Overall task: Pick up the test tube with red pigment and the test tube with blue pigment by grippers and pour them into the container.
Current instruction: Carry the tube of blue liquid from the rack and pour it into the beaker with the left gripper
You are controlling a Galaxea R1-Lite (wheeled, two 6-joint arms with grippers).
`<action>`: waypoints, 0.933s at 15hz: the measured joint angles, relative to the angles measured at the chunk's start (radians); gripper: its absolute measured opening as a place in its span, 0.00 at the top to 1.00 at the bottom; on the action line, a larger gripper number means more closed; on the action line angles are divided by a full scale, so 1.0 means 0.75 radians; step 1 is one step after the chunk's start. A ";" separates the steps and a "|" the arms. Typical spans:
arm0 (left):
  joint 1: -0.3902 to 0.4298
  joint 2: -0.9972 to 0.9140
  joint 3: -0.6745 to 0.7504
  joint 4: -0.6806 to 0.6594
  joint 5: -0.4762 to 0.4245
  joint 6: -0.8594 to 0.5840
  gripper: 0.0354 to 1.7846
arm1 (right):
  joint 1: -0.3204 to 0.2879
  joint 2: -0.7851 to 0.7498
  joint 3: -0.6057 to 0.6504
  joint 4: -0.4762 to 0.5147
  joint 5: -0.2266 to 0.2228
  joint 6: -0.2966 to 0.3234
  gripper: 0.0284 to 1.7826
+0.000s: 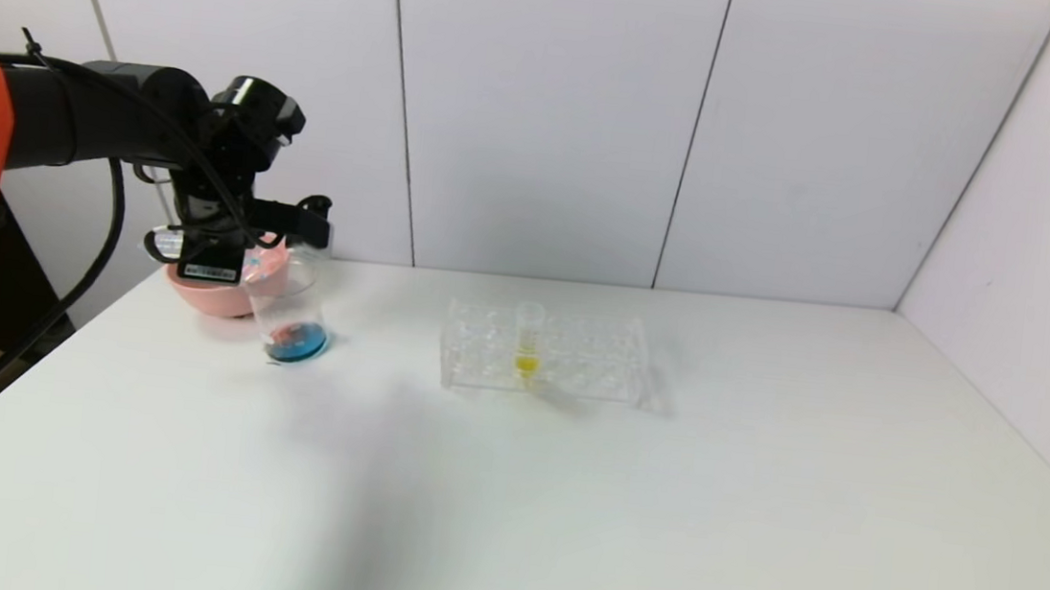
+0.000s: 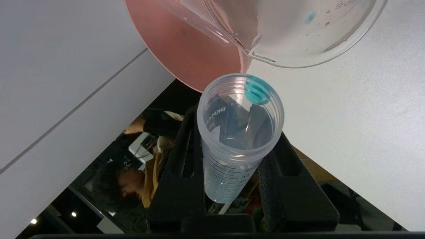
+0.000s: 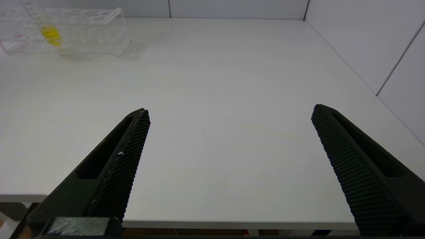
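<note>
Blue-pigment test tube (image 2: 237, 139) sits pinched between the two black fingers (image 2: 179, 186) of the left gripper (image 2: 232, 156), its open mouth turned outward with a blue drop clinging just inside the rim. Just beyond that mouth is the lip of the container (image 2: 282, 36), a clear beaker with a faint blue smear and droplets on its wall; mouth and lip look near but apart. In the head view the left gripper (image 1: 246, 244) hangs above and slightly behind the container (image 1: 292, 311), which stands on the table (image 1: 562, 511) with blue liquid and a red patch pooled at its bottom. Close behind the beaker, partly hidden by the gripper, is the pink bowl (image 1: 217, 289); it crowds the space beside the pouring spot.

Well off to the gripper's right stands the clear tube rack (image 1: 543, 353), holding one upright tube with yellow liquid (image 1: 528, 344).

The right gripper (image 3: 229, 159) hovers with fingers spread wide near the table's front edge, holding nothing, the rack (image 3: 83, 30) far ahead of it.
</note>
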 joint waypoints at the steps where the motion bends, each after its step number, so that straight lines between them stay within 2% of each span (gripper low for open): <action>1: -0.002 0.000 0.000 0.000 0.003 -0.001 0.75 | 0.000 0.000 0.000 0.000 0.000 0.000 0.00; 14: -0.013 0.006 0.000 0.001 0.089 0.006 0.75 | 0.000 0.000 0.000 0.000 0.000 0.000 0.00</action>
